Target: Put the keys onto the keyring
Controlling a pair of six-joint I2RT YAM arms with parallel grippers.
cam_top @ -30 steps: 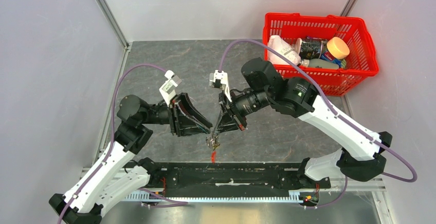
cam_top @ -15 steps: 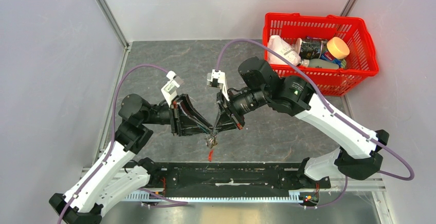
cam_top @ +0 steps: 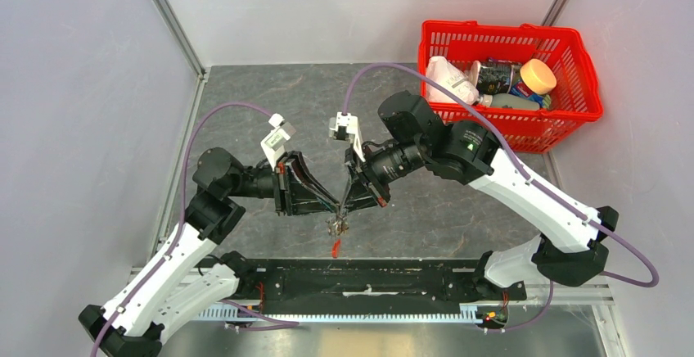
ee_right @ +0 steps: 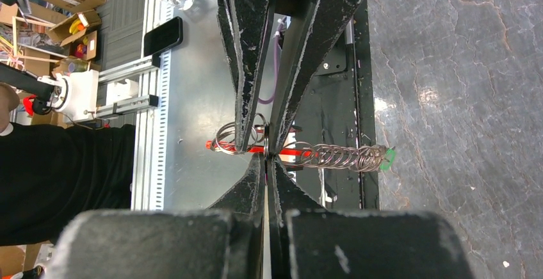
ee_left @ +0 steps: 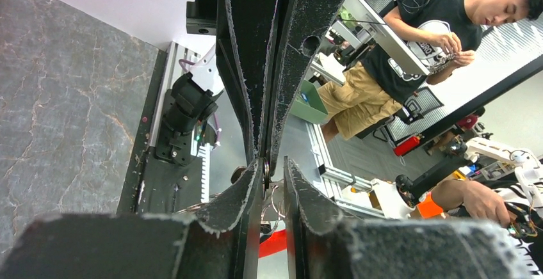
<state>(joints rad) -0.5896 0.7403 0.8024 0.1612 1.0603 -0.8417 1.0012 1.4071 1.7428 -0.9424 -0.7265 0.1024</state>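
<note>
My right hand: pinched shut on the keyring.
My left hand: tip to tip with right hand; grip unclear.
Keyring's red strap: just beside right hand.

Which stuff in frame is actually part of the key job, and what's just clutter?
Part of the job:
left gripper and right gripper, tips close together over the table
keyring with its red strap
keys, bunched just below the grippers

Just lying about:
red basket at the far right corner
white bottle and orange-lidded jar inside it
</note>
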